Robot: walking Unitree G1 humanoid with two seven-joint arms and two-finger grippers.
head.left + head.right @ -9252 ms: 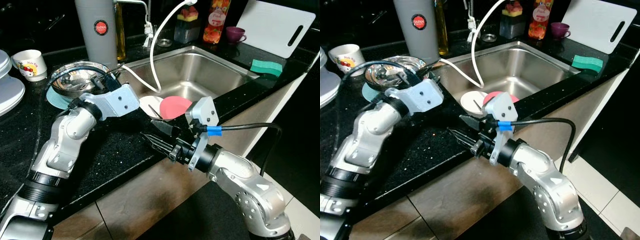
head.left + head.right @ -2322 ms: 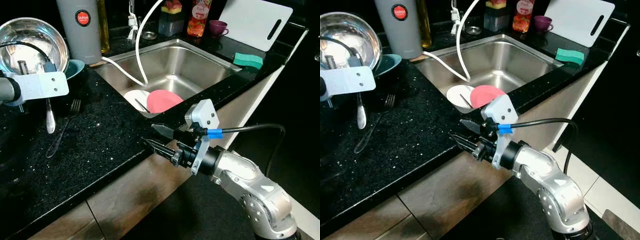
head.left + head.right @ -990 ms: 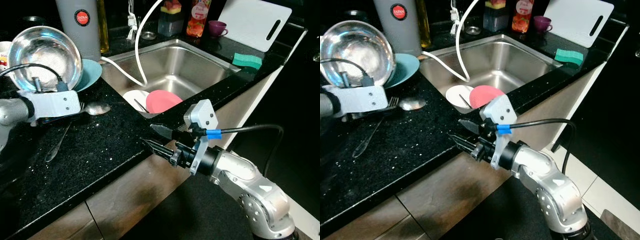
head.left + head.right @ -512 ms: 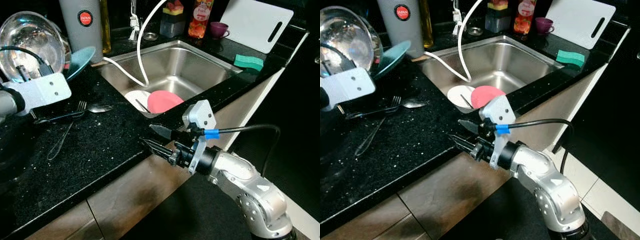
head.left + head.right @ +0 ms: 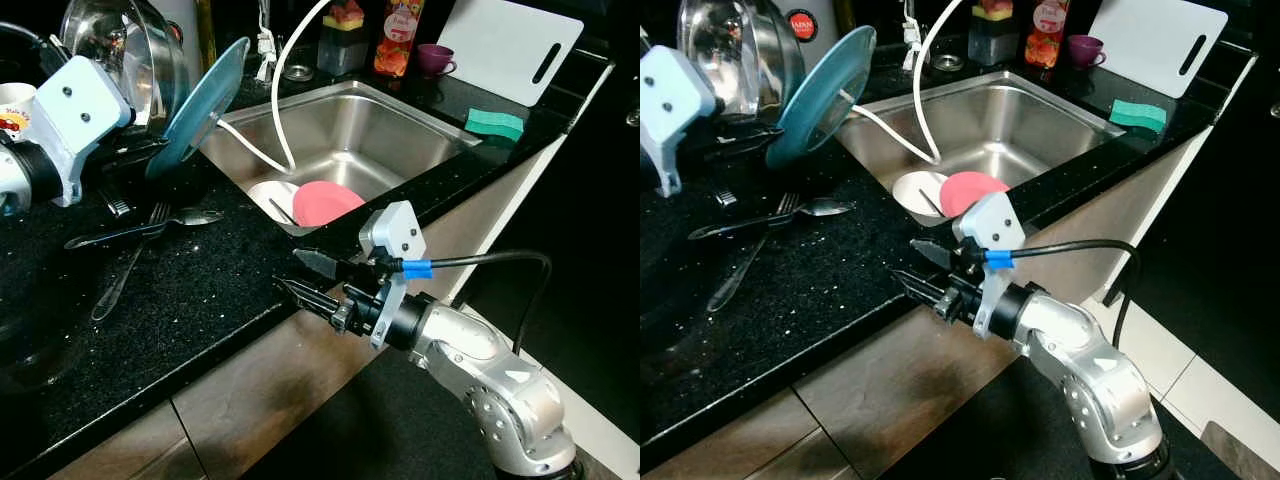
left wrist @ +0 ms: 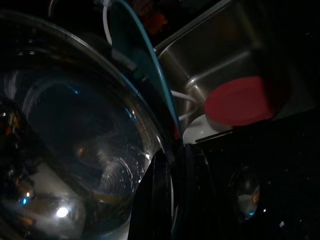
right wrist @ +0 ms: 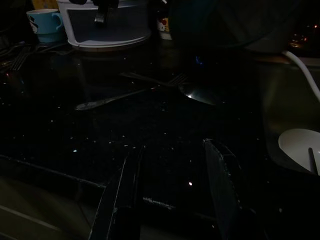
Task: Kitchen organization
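My left gripper (image 5: 135,152) is shut on the near rims of a steel bowl (image 5: 120,50) and a teal plate (image 5: 200,100), holding both tilted almost on edge above the black counter's left side. In the left wrist view the fingers (image 6: 160,200) pinch the bowl (image 6: 65,150) and the plate (image 6: 145,65) together. A fork (image 5: 125,270) and a spoon (image 5: 150,228) lie on the counter below. At the counter's front edge my right gripper (image 5: 300,275) hovers open with nothing between its fingers (image 7: 125,195).
The steel sink (image 5: 400,140) holds a pink plate (image 5: 322,202), a white bowl (image 5: 268,195) and a white hose (image 5: 285,80). A green sponge (image 5: 492,123), a white cutting board (image 5: 510,45), a purple cup (image 5: 433,58) and bottles stand behind it. A mug (image 5: 15,100) is at far left.
My left arm has raised the bowl and plate off the counter and tipped them up on edge. The fork and spoon stay on the counter. The right arm has barely moved.
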